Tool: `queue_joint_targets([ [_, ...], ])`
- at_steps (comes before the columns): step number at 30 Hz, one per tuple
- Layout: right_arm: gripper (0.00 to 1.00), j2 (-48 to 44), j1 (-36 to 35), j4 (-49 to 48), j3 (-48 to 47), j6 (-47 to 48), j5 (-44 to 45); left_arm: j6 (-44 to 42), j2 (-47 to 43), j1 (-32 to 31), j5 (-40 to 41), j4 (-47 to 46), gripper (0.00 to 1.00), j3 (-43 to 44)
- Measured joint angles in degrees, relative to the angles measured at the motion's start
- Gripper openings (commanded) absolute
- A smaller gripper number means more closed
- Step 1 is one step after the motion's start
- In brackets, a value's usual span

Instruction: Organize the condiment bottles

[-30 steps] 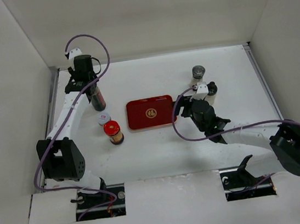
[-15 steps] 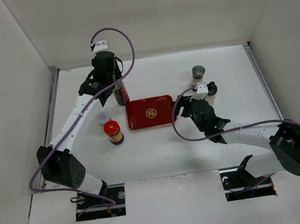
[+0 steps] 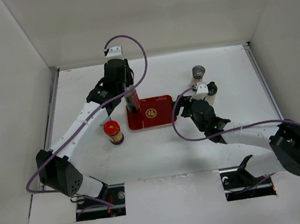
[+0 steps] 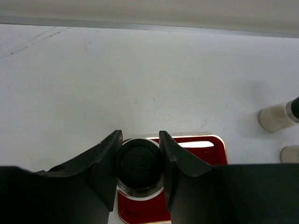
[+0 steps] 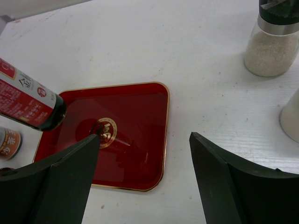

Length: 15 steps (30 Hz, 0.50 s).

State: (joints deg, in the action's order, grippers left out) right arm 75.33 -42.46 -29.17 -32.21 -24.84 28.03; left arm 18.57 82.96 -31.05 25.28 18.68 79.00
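Firmly pinched at the cap by the left gripper [image 4: 140,136], two matte black plastic fingers [image 4: 105,161] pressed against each side of a round black cap: the tall dark bottle [image 3: 133,101], cylindrical, of glossy dark glass, wrapped in a red and white label with printed characters. Held at the far left corner of the red tray [image 3: 158,113], leaning in the right wrist view; contact of its base with the tray surface not possible to tell. Flat and rectangular, that tray, with rounded corners, a thin gold line along the rim and a round gold emblem in the middle, smooth and shiny like lacquer. Spread wide and holding nothing: the right gripper [image 5: 145,136], with broad black wedge-shaped fingers [image 5: 56,177], near the right end of the tray and pointed toward it. Just left of the tray's near corner, upright on the white matte table [image 3: 160,149]: the red-capped amber jar [image 3: 113,132], short and round, with a glossy red lid. Well to the right of the tray, toward the back: the grey-topped shaker [image 3: 198,74], a clear round body full of pale fine grains, a silvery metal band below a dark top. Nearer and close beside the right arm's wrist: the second shaker [image 3: 212,89], white-bodied and dark-topped, standing apart from the first one, its lower part alone visible at the edge of the right wrist view.
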Motion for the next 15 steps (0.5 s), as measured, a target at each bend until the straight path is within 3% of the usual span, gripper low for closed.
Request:
queue_joint_targets([
  [15, 0.84, 0.0, 0.0, 0.0, 0.0, 0.0, 0.0, -0.59, 3.04, -1.6, 0.22, -3.54, 0.12, -2.1],
])
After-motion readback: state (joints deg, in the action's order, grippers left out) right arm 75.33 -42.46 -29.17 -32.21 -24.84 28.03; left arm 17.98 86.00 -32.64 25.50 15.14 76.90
